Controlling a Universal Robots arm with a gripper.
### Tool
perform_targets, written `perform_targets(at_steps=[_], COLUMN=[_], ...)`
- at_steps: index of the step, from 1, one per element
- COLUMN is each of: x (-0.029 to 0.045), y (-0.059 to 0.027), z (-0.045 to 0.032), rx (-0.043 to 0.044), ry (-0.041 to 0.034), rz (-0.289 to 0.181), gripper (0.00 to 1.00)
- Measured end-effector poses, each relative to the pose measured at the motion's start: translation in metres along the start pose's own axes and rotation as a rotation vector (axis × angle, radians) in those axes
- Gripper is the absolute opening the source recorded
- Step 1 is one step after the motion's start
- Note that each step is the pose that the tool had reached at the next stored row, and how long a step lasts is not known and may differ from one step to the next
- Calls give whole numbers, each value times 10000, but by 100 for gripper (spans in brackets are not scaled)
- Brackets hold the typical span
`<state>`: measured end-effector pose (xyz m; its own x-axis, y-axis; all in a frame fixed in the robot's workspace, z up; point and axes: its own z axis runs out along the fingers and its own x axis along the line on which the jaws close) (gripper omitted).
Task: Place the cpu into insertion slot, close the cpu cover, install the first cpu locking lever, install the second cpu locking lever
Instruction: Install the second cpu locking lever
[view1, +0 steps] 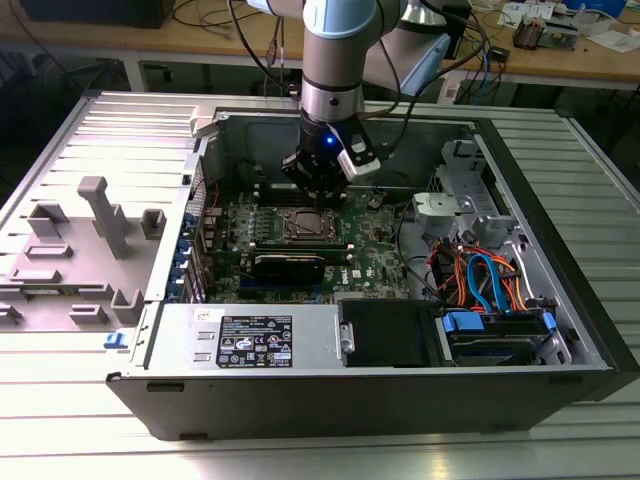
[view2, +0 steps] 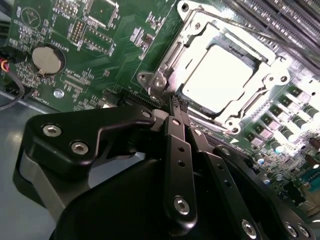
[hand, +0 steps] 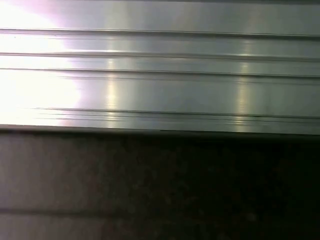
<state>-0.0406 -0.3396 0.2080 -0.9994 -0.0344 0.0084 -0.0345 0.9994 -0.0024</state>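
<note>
The cpu (view2: 220, 75) lies flat in the insertion slot (view1: 308, 225), its pale metal top glaring under the light. The cpu cover (view2: 196, 36) is down around it, a silvery frame with the chip showing through its window. In the second wrist view my gripper (view2: 178, 103) is shut, its black fingers (view2: 176, 130) pressed together with the tips at the socket's edge, near a corner bracket (view2: 159, 82). Nothing shows between the tips. In the exterior view the gripper (view1: 318, 203) hangs just above the socket's far edge. I cannot make out the locking levers.
The socket sits on the green motherboard (view1: 370, 255) inside an open computer case (view1: 250, 335). Memory slots (view2: 280, 20) run beside the socket. A coin battery (view2: 48, 58) lies on the board. Cables and drive bays (view1: 490, 285) crowd the exterior view's right. Ribbed metal (hand: 160, 75) shows in the first wrist view.
</note>
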Motion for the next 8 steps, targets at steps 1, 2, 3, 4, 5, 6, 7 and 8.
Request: perform_targets(at_steps=[1, 2, 3, 4, 5, 6, 7, 8], x=[1, 1, 1, -3, -13, -24, -37, -41], y=[-13, -34, -43, -46, -47, -49, -51, -52], z=[0, 0, 0, 1, 0, 0, 0, 0], rx=[1, -1, 0, -1, 1, 1, 0, -1], ry=[0, 0, 0, 4, 12, 24, 43, 50], rz=[0, 0, 1, 1, 1, 1, 0, -1], gripper=[11, 11, 11, 11, 11, 11, 11, 11])
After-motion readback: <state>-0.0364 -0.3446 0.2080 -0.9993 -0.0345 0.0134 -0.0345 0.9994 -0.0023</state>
